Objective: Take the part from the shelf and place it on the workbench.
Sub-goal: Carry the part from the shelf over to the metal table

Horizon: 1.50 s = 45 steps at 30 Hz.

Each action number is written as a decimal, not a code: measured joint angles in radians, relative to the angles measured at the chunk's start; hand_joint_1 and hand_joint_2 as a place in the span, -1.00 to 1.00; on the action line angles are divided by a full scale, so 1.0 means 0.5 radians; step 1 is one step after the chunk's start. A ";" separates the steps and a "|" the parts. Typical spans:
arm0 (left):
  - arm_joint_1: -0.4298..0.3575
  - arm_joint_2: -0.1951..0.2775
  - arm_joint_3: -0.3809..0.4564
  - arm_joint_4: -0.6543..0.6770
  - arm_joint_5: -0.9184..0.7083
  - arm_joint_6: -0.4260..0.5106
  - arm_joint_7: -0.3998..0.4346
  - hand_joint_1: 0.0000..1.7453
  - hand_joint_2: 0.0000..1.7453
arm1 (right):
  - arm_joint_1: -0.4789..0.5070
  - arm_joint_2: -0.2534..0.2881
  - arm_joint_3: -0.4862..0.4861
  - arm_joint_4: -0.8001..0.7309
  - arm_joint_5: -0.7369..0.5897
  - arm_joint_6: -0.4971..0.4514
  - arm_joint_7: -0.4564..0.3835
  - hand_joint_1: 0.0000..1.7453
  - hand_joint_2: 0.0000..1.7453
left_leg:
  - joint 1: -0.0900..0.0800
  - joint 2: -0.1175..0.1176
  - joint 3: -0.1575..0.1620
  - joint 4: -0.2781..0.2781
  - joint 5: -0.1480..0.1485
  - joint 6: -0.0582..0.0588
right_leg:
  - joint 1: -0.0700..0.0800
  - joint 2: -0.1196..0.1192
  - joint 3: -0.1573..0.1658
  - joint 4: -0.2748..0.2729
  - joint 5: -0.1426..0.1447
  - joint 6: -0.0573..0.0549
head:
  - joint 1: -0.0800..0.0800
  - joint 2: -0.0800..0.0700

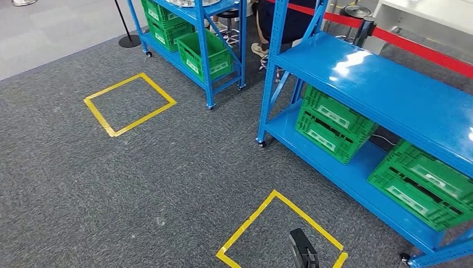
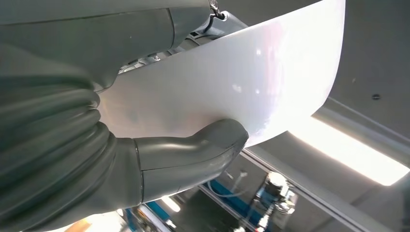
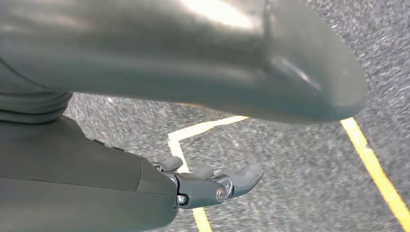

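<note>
In the left wrist view my left hand (image 2: pixel 145 145) grips a white, smooth, curved part (image 2: pixel 232 82). The thick grey thumb (image 2: pixel 203 150) presses on its near face, and the other fingers are hidden behind it. My right hand (image 3: pixel 212 186) hangs low over the grey carpet with its dark fingers (image 3: pixel 241 179) stretched out and nothing in them. Its dark tip (image 1: pixel 304 250) pokes into the bottom of the head view, over a yellow tape square (image 1: pixel 279 231). A blue rack (image 1: pixel 379 84) with a bare glossy top stands to the right.
Green crates (image 1: pixel 332 123) sit on the blue rack's lower shelf. A second blue rack (image 1: pixel 195 33) with green crates stands at the back. Another yellow tape square (image 1: pixel 129 104) marks the carpet at the left. A red barrier tape (image 1: pixel 413 47) and a person's legs (image 1: pixel 262 33) are behind the racks.
</note>
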 joint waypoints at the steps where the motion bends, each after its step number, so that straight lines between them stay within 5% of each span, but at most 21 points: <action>1: 0.001 -0.001 0.004 0.013 0.001 0.000 0.000 1.00 1.00 | -0.001 0.001 0.000 0.000 -0.004 0.000 0.007 -1.00 -1.00 | 0.003 -0.028 -0.005 0.011 -0.005 -0.013 | -0.006 0.045 0.051 -0.122 0.050 0.009 | 0.000 0.000; 3: 0.002 -0.003 0.013 0.050 0.001 0.000 0.000 1.00 1.00 | -0.004 0.006 -0.001 0.001 -0.014 0.000 0.018 -1.00 -1.00 | 0.003 -0.075 -0.022 0.028 -0.013 -0.043 | -0.014 0.103 0.112 -0.264 0.088 0.005 | 0.001 0.000; 6: 0.010 -0.003 0.035 0.097 -0.009 -0.001 -0.001 1.00 1.00 | -0.011 0.013 -0.002 0.001 -0.027 0.000 0.019 -1.00 -1.00 | 0.010 -0.119 -0.041 0.021 -0.009 -0.080 | -0.006 0.057 0.124 -0.280 0.087 -0.039 | 0.003 0.000; 8: 0.018 -0.003 0.053 0.113 -0.040 -0.001 0.000 1.00 1.00 | -0.010 0.017 -0.003 0.001 -0.032 -0.001 0.017 -1.00 -1.00 | 0.007 -0.033 -0.073 0.093 -0.056 -0.094 | -0.006 0.010 0.133 -0.290 0.094 -0.069 | -0.005 0.000; 10: 0.029 -0.004 0.070 0.119 -0.084 -0.001 0.000 1.00 1.00 | 0.001 0.019 -0.004 0.001 -0.036 -0.004 0.016 -1.00 -1.00 | 0.002 0.099 -0.175 0.311 -0.178 -0.102 | 0.003 -0.043 0.135 -0.296 0.093 -0.088 | -0.013 0.000; 13: 0.060 -0.007 0.105 0.110 -0.118 -0.001 0.000 1.00 1.00 | 0.019 0.019 -0.005 0.001 -0.026 -0.006 0.023 -1.00 -1.00 | 0.003 0.154 -0.291 0.554 -0.258 -0.099 | 0.018 -0.132 0.138 -0.296 0.083 -0.101 | -0.013 0.000; 15: 0.070 -0.010 0.125 0.087 -0.133 -0.001 0.000 1.00 1.00 | 0.021 0.020 -0.005 0.001 -0.013 -0.005 0.032 -1.00 -1.00 | -0.003 0.189 -0.200 0.388 -0.147 -0.081 | 0.024 -0.188 0.150 -0.296 0.071 -0.100 | -0.013 0.000; 17: 0.068 -0.014 0.139 0.064 -0.156 -0.001 0.002 1.00 1.00 | 0.021 0.020 -0.005 0.001 0.002 -0.005 0.043 -1.00 -1.00 | -0.025 0.295 -0.063 0.132 -0.052 -0.052 | 0.031 -0.237 0.169 -0.296 0.056 -0.089 | -0.012 0.000; 19: 0.066 -0.017 0.149 0.055 -0.194 -0.001 0.037 1.00 1.00 | 0.019 0.021 -0.005 0.001 0.013 -0.005 0.050 -1.00 -1.00 | -0.047 0.343 -0.011 0.029 -0.035 -0.031 | 0.034 -0.281 0.184 -0.299 0.045 -0.069 | -0.012 0.000; 21: 0.067 -0.015 0.153 0.052 -0.255 -0.001 0.151 1.00 1.00 | 0.011 0.023 -0.004 0.001 0.023 -0.005 0.048 -1.00 -1.00 | -0.045 0.286 -0.010 0.014 -0.024 -0.017 | 0.032 -0.312 0.200 -0.306 0.037 -0.047 | -0.011 0.000; 23: 0.060 -0.008 0.146 0.055 -0.326 0.000 0.319 1.00 1.00 | 0.004 0.025 -0.003 0.001 0.038 -0.004 0.040 -1.00 -1.00 | -0.028 0.233 0.005 -0.011 -0.009 0.002 | 0.026 -0.212 0.190 -0.260 0.000 -0.025 | -0.010 0.000; 25: 0.041 0.015 0.120 0.064 -0.398 0.000 0.482 1.00 1.00 | 0.004 0.025 0.001 0.001 0.059 -0.001 0.025 -1.00 -1.00 | -0.016 0.180 0.013 -0.021 -0.001 0.017 | 0.021 -0.069 0.096 -0.066 -0.098 -0.012 | -0.006 0.000; 28: 0.013 0.081 0.084 0.094 -0.461 0.000 0.564 1.00 1.00 | 0.003 0.022 0.007 0.001 0.082 0.000 0.020 -1.00 -1.00 | -0.012 0.081 0.007 -0.013 0.000 0.021 | 0.017 -0.033 -0.066 0.206 -0.160 -0.004 | -0.002 0.000; 30: -0.007 0.115 0.074 0.129 -0.469 0.000 0.575 1.00 1.00 | -0.006 0.020 0.013 0.001 0.085 0.000 0.020 -1.00 -1.00 | -0.006 0.017 0.006 -0.001 -0.003 0.013 | 0.009 -0.014 -0.024 0.068 -0.033 0.000 | -0.001 0.000; 32: -0.037 0.159 0.041 0.190 -0.470 0.000 0.650 1.00 1.00 | -0.019 0.019 0.016 0.001 0.086 0.000 0.018 -1.00 -1.00 | 0.000 -0.040 -0.004 0.020 -0.011 -0.010 | -0.007 0.084 0.076 -0.175 0.074 0.006 | -0.002 0.000; 34: -0.067 0.202 -0.008 0.267 -0.470 0.000 0.721 1.00 1.00 | -0.031 0.019 0.018 0.001 0.090 0.000 0.025 -1.00 -1.00 | 0.004 -0.093 -0.022 0.029 -0.010 -0.043 | -0.010 0.148 0.119 -0.281 0.089 0.002 | -0.002 0.000; 36: -0.082 0.230 -0.036 0.326 -0.470 -0.001 0.725 1.00 1.00 | -0.040 0.021 0.022 0.002 0.097 0.000 0.045 -1.00 -1.00 | 0.010 -0.138 -0.037 0.017 0.002 -0.075 | -0.003 0.107 0.123 -0.291 0.093 -0.023 | -0.001 0.000; 39: -0.100 0.263 -0.027 0.381 -0.470 0.000 0.645 1.00 1.00 | -0.029 0.022 0.031 0.002 0.102 0.000 0.072 -1.00 -1.00 | 0.003 0.001 -0.098 0.120 -0.058 -0.101 | -0.007 0.024 0.144 -0.319 0.108 -0.067 | -0.013 0.000; 42: -0.125 0.266 0.019 0.473 -0.469 -0.001 0.602 1.00 1.00 | 0.000 0.020 0.031 0.002 0.094 -0.001 0.114 -1.00 -1.00 | 0.005 0.144 -0.272 0.466 -0.212 -0.114 | 0.005 -0.070 0.148 -0.323 0.101 -0.086 | -0.024 0.000; 44: -0.130 0.276 0.036 0.541 -0.469 -0.002 0.628 1.00 1.00 | 0.004 0.020 0.031 0.002 0.089 -0.002 0.140 -1.00 -1.00 | 0.006 0.160 -0.295 0.514 -0.192 -0.113 | 0.010 -0.129 0.151 -0.323 0.094 -0.090 | -0.024 0.000; 45: -0.135 0.286 0.039 0.565 -0.469 -0.002 0.648 1.00 1.00 | 0.003 0.020 0.031 0.002 0.088 -0.002 0.150 -1.00 -1.00 | 0.005 0.175 -0.248 0.428 -0.134 -0.108 | 0.011 -0.157 0.157 -0.323 0.089 -0.089 | -0.024 0.000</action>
